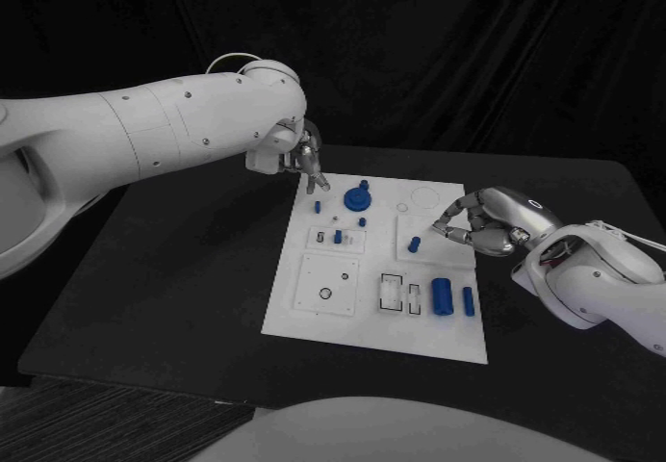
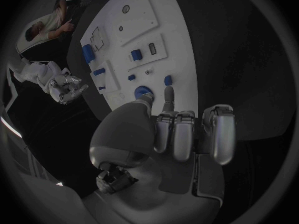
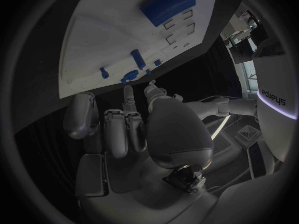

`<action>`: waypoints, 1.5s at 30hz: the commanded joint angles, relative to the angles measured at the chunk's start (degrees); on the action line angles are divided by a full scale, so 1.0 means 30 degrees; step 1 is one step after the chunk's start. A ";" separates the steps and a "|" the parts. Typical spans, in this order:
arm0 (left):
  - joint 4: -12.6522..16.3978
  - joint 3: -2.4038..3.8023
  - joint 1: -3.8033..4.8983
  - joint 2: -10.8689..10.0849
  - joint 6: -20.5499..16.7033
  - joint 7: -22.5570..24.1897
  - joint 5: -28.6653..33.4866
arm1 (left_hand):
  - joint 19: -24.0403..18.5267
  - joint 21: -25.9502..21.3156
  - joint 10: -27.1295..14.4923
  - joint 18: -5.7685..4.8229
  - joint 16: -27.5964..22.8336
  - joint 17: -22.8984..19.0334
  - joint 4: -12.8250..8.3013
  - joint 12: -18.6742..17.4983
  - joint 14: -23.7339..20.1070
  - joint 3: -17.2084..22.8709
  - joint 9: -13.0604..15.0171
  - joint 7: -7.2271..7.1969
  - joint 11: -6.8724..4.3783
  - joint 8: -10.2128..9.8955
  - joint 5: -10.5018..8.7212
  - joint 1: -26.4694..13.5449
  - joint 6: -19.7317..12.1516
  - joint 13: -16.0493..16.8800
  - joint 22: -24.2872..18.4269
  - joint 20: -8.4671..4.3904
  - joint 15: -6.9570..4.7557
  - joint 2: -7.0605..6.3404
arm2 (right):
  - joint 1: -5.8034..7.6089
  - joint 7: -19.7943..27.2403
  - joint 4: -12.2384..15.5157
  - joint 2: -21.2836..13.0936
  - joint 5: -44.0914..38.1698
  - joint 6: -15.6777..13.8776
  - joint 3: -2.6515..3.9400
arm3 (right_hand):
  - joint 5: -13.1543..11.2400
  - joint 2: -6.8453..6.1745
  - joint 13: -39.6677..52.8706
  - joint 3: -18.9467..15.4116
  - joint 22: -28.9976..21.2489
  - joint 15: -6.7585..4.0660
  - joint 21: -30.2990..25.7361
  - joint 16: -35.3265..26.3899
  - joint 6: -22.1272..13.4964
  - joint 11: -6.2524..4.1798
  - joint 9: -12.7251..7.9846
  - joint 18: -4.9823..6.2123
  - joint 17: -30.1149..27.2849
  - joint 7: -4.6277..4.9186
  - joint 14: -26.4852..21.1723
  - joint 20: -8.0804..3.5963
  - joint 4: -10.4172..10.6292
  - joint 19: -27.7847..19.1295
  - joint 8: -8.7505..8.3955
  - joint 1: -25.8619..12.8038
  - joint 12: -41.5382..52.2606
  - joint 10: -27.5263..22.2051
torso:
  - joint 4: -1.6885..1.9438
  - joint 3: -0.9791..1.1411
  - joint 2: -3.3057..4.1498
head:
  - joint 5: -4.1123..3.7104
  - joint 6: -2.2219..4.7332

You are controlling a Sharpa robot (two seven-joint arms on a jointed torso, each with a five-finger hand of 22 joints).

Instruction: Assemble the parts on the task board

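Nearest the robot on the task board (image 1: 313,322), the big blue cylinder (image 1: 442,295) lies flat near the board's right edge, long axis running near-to-far, with a slimmer blue bar (image 1: 468,300) just beside it on the right and two empty rectangular slots (image 1: 395,292) just to its left. The right hand (image 1: 479,223) sits just beyond that cluster at the board's right edge, fingers curled in with nothing visible in them, so the cylinder lies back toward the robot from its fingertips; a small blue peg (image 1: 415,244) stands just left of the hand, on the board. This hand is clearly nearer both than the left one. Mid-board: a small blue block (image 1: 339,236) by a dark slot. Far end: the round blue knob (image 1: 358,199) stands upright, with a short blue piece (image 1: 317,206) near it to the left. The left hand (image 1: 289,152) hovers over the board's far left corner, fingers drawn together and pointing down; it probably holds nothing, but the fingertips are too small to be sure, and the left wrist view shows one finger (image 2: 168,95) extended toward the short blue piece without touching. Readable writing: only the dark word "sharpa" on the robot's white body in the right wrist view, upside down; nothing printed on the board.
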 commanded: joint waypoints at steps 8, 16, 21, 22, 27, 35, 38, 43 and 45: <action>-0.0488 0.0016 -0.0447 0.0258 0.0188 0.0022 0.0104 | 0.1044 -0.0096 0.2290 -0.0138 0.0266 0.5086 0.0107 -0.0013 0.2248 0.0687 -0.0339 0.0030 -0.0054 -0.0062 -0.0235 -0.0304 0.0427 0.4952 0.4305 -0.0227 -0.0103 -0.0180 | -0.0042 -0.0295 0.0023 -0.0006 -0.0040 0.0071 0.0013 | 0.0480 -0.0023 0.5042 -0.0069 0.3274 -0.0118 0.0322 0.0201 0.0067 -0.0077 0.0265 0.0202 0.3719 -0.0075 0.1614 -0.0062 -0.0053 0.0081 0.0333 0.0338 0.0318 0.2022 | 0.0039 0.0000 -0.0002 | -0.0047 0.0003; -0.0586 0.0016 -0.0635 0.0329 -0.0021 0.0081 0.0104 | 0.1020 -0.0158 0.2290 -0.0126 0.0266 0.5086 0.0104 -0.0013 0.2248 0.0705 -0.0456 0.0020 -0.0065 -0.0117 -0.0305 -0.0366 0.0486 0.4952 0.4287 -0.0248 -0.0117 -0.0268 | -0.0042 -0.0294 0.0030 0.0016 -0.0040 0.0086 0.0013 | 0.0490 -0.0024 0.5042 -0.0063 0.3271 -0.0116 0.0310 0.0194 0.0070 -0.0073 0.0263 0.0204 0.3711 -0.0072 0.1611 -0.0061 -0.0041 0.0075 0.0335 0.0331 0.0318 0.2022 | 0.0029 -0.0004 -0.0005 | -0.0051 0.0003; -0.0643 0.0015 -0.0691 0.0346 -0.0153 0.0151 0.0104 | 0.0997 -0.0211 0.2290 -0.0114 0.0266 0.5086 0.0092 -0.0013 0.2248 0.0718 -0.0476 0.0015 -0.0069 -0.0125 -0.0311 -0.0359 0.0497 0.4952 0.4271 -0.0251 -0.0119 -0.0279 | -0.0042 -0.0306 0.0021 0.0016 -0.0040 0.0100 0.0013 | 0.0490 -0.0024 0.5042 -0.0063 0.3271 -0.0116 0.0310 0.0194 0.0070 -0.0073 0.0263 0.0204 0.3711 -0.0072 0.1611 -0.0061 -0.0041 0.0075 0.0335 0.0331 0.0318 0.2022 | 0.0031 -0.0002 0.0001 | -0.0022 0.0003; -0.0651 0.0015 -0.0697 0.0351 -0.0183 0.0174 0.0104 | 0.0995 -0.0216 0.2290 -0.0113 0.0266 0.5086 0.0091 -0.0013 0.2248 0.0720 -0.0488 0.0017 -0.0069 -0.0131 -0.0321 -0.0365 0.0501 0.4952 0.4269 -0.0253 -0.0120 -0.0291 | -0.0042 -0.0307 0.0019 0.0018 -0.0040 0.0100 0.0013 | 0.0490 -0.0024 0.5042 -0.0063 0.3271 -0.0116 0.0310 0.0194 0.0070 -0.0073 0.0263 0.0204 0.3711 -0.0072 0.1611 -0.0061 -0.0041 0.0075 0.0335 0.0331 0.0318 0.2022 | 0.0036 -0.0002 0.0002 | -0.0019 0.0003; -0.0764 0.0014 -0.0722 0.0453 -0.0226 0.0240 0.0104 | 0.0990 -0.0228 0.2290 -0.0110 0.0266 0.5086 0.0090 -0.0013 0.2248 0.0722 -0.0495 0.0017 -0.0069 -0.0133 -0.0325 -0.0369 0.0506 0.4952 0.4266 -0.0254 -0.0121 -0.0296 | -0.0043 -0.0310 -0.0012 0.0066 -0.0040 0.0117 0.0013 | 0.0490 -0.0024 0.5042 -0.0063 0.3271 -0.0116 0.0310 0.0194 0.0070 -0.0073 0.0263 0.0204 0.3711 -0.0072 0.1611 -0.0061 -0.0041 0.0075 0.0335 0.0331 0.0318 0.2022 | 0.0016 0.0007 -0.0003 | -0.0012 0.0003; -0.0943 0.0014 -0.0779 0.0555 -0.0269 0.0445 0.0105 | 0.0926 -0.0377 0.2290 -0.0077 0.0266 0.5086 0.0079 -0.0013 0.2248 0.0745 -0.0538 0.0020 -0.0068 -0.0157 -0.0337 -0.0373 0.0508 0.4952 0.4221 -0.0258 -0.0121 -0.0317 | -0.0044 -0.0285 -0.0002 0.0070 -0.0040 0.0085 0.0013 | 0.0498 -0.0012 0.5042 -0.0050 0.3270 -0.0115 0.0309 0.0183 0.0076 -0.0074 0.0263 0.0204 0.3697 -0.0074 0.1608 -0.0060 -0.0039 0.0074 0.0338 0.0338 0.0318 0.2022 | 0.0036 0.0011 0.0000 | -0.0131 0.0003; -0.1011 0.0014 -0.0792 0.0576 -0.0309 0.0546 0.0105 | 0.0891 -0.0458 0.2290 -0.0059 0.0266 0.5086 0.0075 -0.0013 0.2248 0.0763 -0.0563 0.0022 -0.0065 -0.0171 -0.0333 -0.0375 0.0502 0.4952 0.4196 -0.0259 -0.0120 -0.0318 | -0.0044 -0.0263 0.0009 0.0072 -0.0040 0.0051 0.0013 | 0.0500 -0.0007 0.5042 -0.0045 0.3271 -0.0115 0.0311 0.0196 0.0079 -0.0075 0.0264 0.0203 0.3714 -0.0077 0.1612 -0.0060 -0.0041 0.0075 0.0340 0.0343 0.0318 0.2022 | 0.0051 0.0000 -0.0001 | -0.0150 0.0003; -0.0916 0.0014 -0.0810 0.0599 -0.0300 0.0538 0.0105 | 0.0897 -0.0434 0.2290 -0.0067 0.0266 0.5086 0.0054 -0.0013 0.2248 0.0822 -0.0634 0.0027 -0.0061 -0.0204 -0.0326 -0.0369 0.0495 0.4952 0.4204 -0.0261 -0.0116 -0.0325 | -0.0044 -0.0244 0.0007 0.0084 -0.0040 0.0043 0.0013 | 0.0500 -0.0007 0.5042 -0.0045 0.3271 -0.0115 0.0311 0.0196 0.0079 -0.0075 0.0264 0.0203 0.3714 -0.0077 0.1612 -0.0060 -0.0041 0.0075 0.0340 0.0343 0.0318 0.2022 | 0.0023 0.0007 -0.0006 | -0.0190 0.0003; -0.0873 0.0014 -0.0816 0.0611 -0.0273 0.0503 0.0105 | 0.0915 -0.0391 0.2290 -0.0077 0.0266 0.5086 0.0053 -0.0013 0.2248 0.0824 -0.0636 0.0027 -0.0061 -0.0204 -0.0327 -0.0368 0.0496 0.4952 0.4218 -0.0261 -0.0116 -0.0326 | -0.0044 -0.0238 0.0002 0.0096 -0.0040 0.0042 0.0013 | 0.0500 -0.0007 0.5042 -0.0045 0.3271 -0.0115 0.0311 0.0196 0.0079 -0.0075 0.0264 0.0203 0.3714 -0.0077 0.1612 -0.0060 -0.0041 0.0075 0.0340 0.0343 0.0318 0.2022 | 0.0025 0.0004 -0.0007 | -0.0236 0.0003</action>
